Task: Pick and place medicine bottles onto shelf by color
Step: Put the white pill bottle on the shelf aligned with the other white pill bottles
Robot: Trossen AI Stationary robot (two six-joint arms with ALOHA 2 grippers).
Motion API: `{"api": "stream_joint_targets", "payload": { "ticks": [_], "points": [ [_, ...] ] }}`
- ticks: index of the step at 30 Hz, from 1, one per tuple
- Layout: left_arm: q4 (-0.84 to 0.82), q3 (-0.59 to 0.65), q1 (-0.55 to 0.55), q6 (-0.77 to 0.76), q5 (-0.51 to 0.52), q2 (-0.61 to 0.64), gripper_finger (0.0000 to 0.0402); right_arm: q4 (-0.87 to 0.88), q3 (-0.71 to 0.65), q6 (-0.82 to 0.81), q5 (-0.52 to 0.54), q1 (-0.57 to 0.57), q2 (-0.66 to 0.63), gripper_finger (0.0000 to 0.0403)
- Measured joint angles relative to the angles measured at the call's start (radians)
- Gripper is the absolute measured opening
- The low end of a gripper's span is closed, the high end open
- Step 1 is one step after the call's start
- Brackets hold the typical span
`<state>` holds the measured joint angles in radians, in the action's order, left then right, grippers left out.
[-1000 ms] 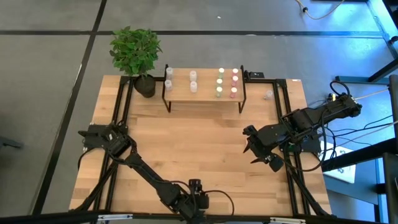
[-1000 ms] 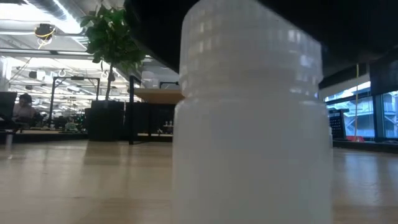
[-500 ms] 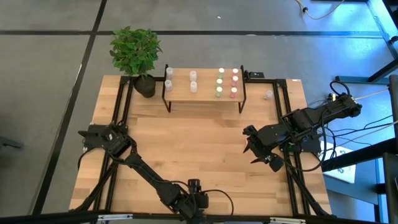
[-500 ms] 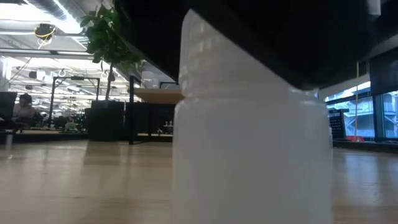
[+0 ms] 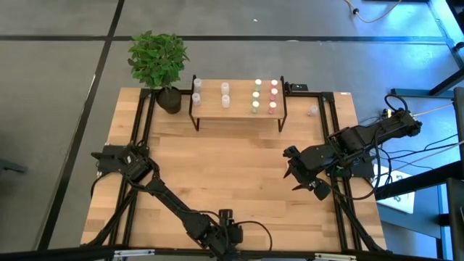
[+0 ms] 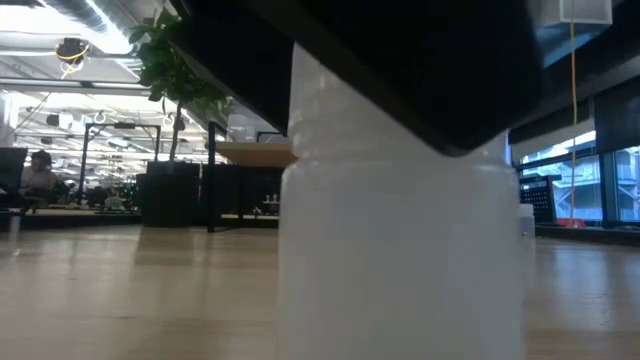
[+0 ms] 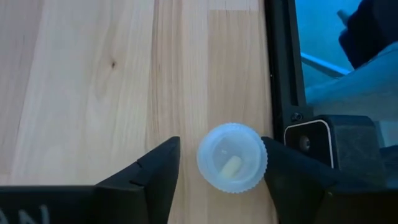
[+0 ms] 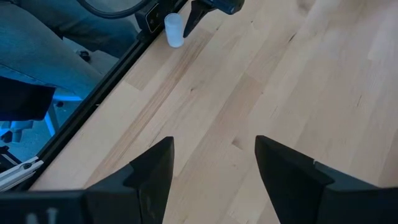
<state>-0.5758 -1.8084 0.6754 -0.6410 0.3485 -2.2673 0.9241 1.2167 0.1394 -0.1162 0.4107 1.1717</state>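
1 bottle (image 7: 232, 168) is stood upright on the table (image 5: 217, 159) at its near edge, about midway along, beside the black frame rail. It is a squat whitish cylinder of translucent plastic. Its round cap has a finely ribbed rim, and a pale oblong shape is seen through the top. Its long axis is vertical, cap up, so it is seen end-on in the left wrist view and as a broad ribbed column in the low view.

The left gripper (image 7: 221, 155) is set down over this bottle, with 1 dark finger on each side. 1 finger is seen at the cap's rim, while a narrow strip of wood is left between the other finger and the cap, so the bottle is bracketed but not clamped.

The right gripper (image 5: 299, 174) is held above bare planks on the table's right side, its fingers partly open with nothing between them.

The shelf (image 5: 239, 105), a light-wood board on a thin black frame, is placed at the far edge. Small upright bottles are grouped on it: white at the left, green-yellow and pink at the right.
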Motion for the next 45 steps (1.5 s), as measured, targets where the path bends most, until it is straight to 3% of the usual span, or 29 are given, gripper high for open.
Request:
{"api": "stream_joint_targets", "payload": {
  "ticks": [16, 25, 36, 45],
  "points": [
    [0.001, 0.000, -0.001, -0.012, -0.002, 0.002, 0.0129, 0.000, 0.000, 0.000, 0.000, 0.000, 0.000, 0.0227],
    [0.000, -0.015, -0.001, -0.012, 0.000, 0.002, 0.0124, 0.000, 0.000, 0.000, 0.000, 0.000, 0.000, 0.0227],
    [-0.071, -0.147, -0.030, -0.012, 0.008, 0.002, 0.0122, 0.000, 0.000, 0.000, 0.000, 0.000, 0.000, 0.0227],
    [-0.325, -0.319, -0.068, -0.035, 0.066, 0.002, 0.0122, 0.000, 0.000, 0.000, 0.000, 0.000, 0.000, 0.0227]
  ]
}}
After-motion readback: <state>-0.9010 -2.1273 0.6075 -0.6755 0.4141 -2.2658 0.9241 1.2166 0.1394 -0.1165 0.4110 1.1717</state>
